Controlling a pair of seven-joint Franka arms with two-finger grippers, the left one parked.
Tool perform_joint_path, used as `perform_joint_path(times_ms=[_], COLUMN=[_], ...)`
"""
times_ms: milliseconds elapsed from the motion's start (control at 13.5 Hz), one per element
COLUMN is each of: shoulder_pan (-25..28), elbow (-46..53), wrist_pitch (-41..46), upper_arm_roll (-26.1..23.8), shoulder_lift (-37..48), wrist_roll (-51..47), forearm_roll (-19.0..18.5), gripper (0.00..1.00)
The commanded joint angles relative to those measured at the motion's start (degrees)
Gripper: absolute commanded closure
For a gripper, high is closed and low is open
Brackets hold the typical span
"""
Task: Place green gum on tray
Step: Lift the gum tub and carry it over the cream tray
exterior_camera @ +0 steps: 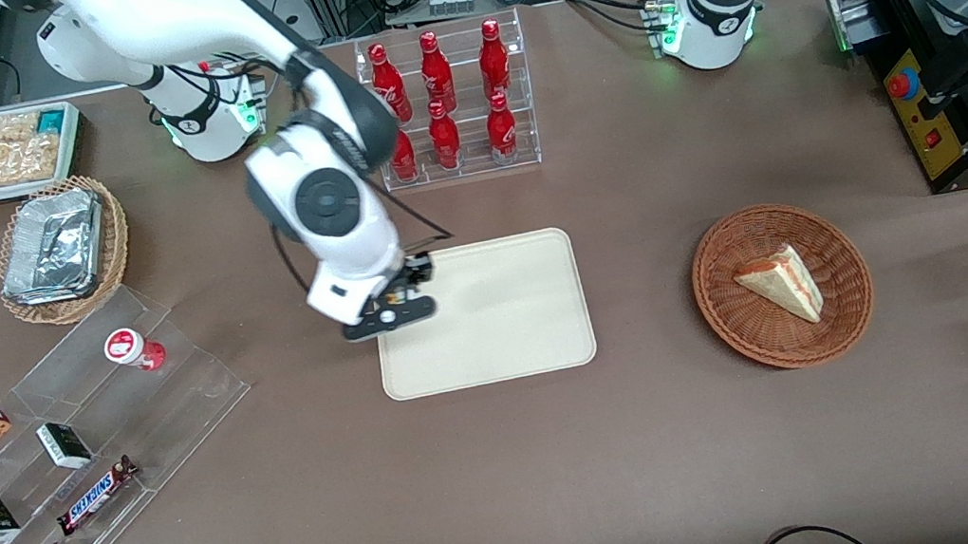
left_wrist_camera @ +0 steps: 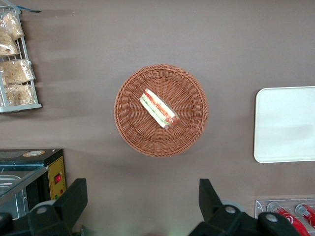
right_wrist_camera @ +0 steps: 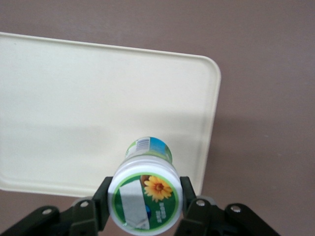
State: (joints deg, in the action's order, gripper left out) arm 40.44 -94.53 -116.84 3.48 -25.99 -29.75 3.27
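green gum (right_wrist_camera: 145, 196), white canister, green flower-marked lid, clamped in pincer (right_wrist_camera: 143, 202), seemingly above tray (right_wrist_camera: 74, 108) edge

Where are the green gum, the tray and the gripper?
green gum (right_wrist_camera: 145, 202), right wrist view, on its lid, held between the fingers.
tray (exterior_camera: 508, 307), front view, on its bare floor.
gripper (exterior_camera: 390, 315), front view, between its fingertips, above the tray's edge.

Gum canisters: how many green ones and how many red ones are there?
green gum: 1, held in the gripper above the tray
red gum: 1, on the clear stepped stand
Total: 2
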Motion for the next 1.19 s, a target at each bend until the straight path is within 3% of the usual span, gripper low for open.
perform_joint_path(times_ms=[0, 297, 1041, 1115], shoulder_pan=[2.8, 5.4, 5.7, 5.7], elbow=[7.9, 8.5, 8.4, 8.4], wrist_pitch=[-0.8, -10.2, -12.3, -12.4], upper_arm_roll=[0.7, 0.7, 0.9, 0.9], shoulder_lift=[-7.2, -12.8, -15.8, -16.1], wrist_roll=[-5.6, -10.9, -10.6, -10.4], forearm_roll=[0.8, 0.8, -0.2, -0.3], gripper=[1.00, 1.00, 1.00, 0.78])
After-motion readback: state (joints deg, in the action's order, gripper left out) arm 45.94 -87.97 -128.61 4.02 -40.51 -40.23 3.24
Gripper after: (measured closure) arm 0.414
